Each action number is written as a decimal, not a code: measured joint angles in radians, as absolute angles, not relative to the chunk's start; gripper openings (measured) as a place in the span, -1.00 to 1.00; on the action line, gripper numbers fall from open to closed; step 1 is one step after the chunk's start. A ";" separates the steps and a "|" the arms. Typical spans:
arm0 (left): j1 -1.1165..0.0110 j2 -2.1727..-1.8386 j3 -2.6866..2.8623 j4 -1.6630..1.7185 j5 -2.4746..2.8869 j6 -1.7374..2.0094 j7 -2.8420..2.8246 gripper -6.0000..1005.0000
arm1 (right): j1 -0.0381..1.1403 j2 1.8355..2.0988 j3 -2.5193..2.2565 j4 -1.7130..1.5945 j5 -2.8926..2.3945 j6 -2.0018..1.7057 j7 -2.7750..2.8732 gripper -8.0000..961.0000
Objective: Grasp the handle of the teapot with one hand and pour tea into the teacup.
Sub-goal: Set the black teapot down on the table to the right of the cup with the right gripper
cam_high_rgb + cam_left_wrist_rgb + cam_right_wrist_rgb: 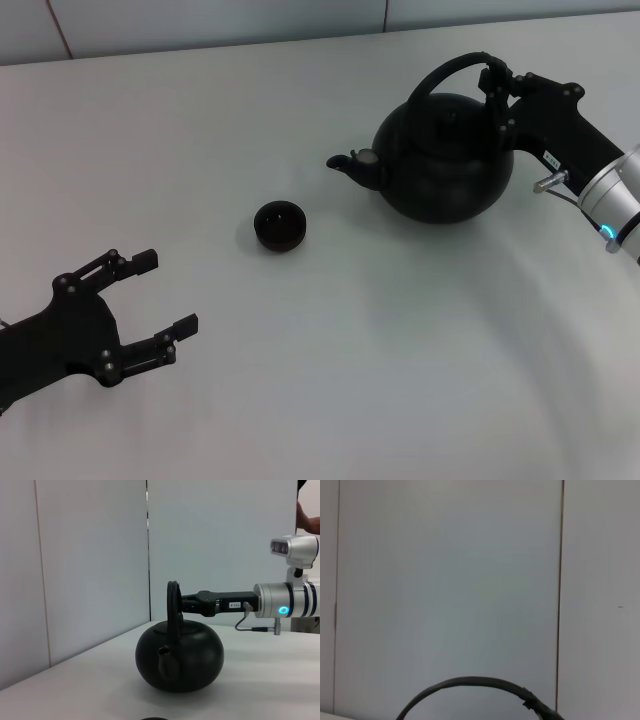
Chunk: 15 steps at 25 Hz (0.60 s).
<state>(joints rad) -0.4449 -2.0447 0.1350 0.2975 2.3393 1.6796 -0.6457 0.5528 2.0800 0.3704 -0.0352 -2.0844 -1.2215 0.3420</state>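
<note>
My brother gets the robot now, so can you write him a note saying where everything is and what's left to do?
Right gripper: at the handle of the teapot, which sits on the table, spout toward the teacup.
Left gripper: open, idle near the table's front left.
Done: right arm has reached the handle.
Left: open the right gripper, let go of the handle.

I'm counting one teapot (pixel 440 160) with one arched handle (pixel 447 72), one teacup (pixel 279 225), and two grippers (left gripper (pixel 165 295), right gripper (pixel 494 85)).
</note>
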 joint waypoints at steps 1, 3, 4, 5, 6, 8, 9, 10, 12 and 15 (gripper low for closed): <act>-0.445 -2.045 0.135 0.298 2.339 1.680 -0.646 0.71 | 0.552 2.080 0.371 -0.035 -2.084 -1.222 0.342 -0.81; -0.445 -2.045 0.135 0.298 2.339 1.680 -0.646 0.71 | 0.551 2.080 0.371 -0.035 -2.084 -1.221 0.342 -0.81; -0.445 -2.045 0.135 0.298 2.339 1.680 -0.646 0.71 | 0.550 2.080 0.370 -0.036 -2.084 -1.221 0.342 -0.80; -0.445 -2.046 0.135 0.298 2.339 1.681 -0.646 0.71 | 0.550 2.080 0.370 -0.036 -2.085 -1.221 0.342 -0.80; -0.445 -2.046 0.135 0.298 2.339 1.682 -0.646 0.71 | 0.548 2.080 0.370 -0.036 -2.086 -1.221 0.342 -0.80; -0.445 -2.046 0.135 0.298 2.339 1.683 -0.646 0.71 | 0.547 2.080 0.370 -0.036 -2.086 -1.221 0.342 -0.80; -0.445 -2.046 0.135 0.298 2.339 1.683 -0.646 0.71 | 0.546 2.080 0.370 -0.036 -2.086 -1.221 0.342 -0.80; -0.444 -2.046 0.135 0.298 2.339 1.686 -0.646 0.71 | 0.546 2.079 0.371 -0.037 -2.084 -1.221 0.343 -0.80; -0.444 -2.046 0.135 0.298 2.339 1.686 -0.646 0.71 | 0.545 2.079 0.374 -0.037 -2.082 -1.221 0.345 -0.79; -0.442 -2.046 0.135 0.298 2.334 1.686 -0.646 0.71 | 0.544 2.079 0.378 -0.038 -2.081 -1.221 0.345 -0.79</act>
<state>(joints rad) -0.4421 -2.0463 0.1350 0.2976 2.3341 1.6859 -0.6457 0.5440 2.0785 0.3777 -0.0382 -2.0811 -1.2213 0.3449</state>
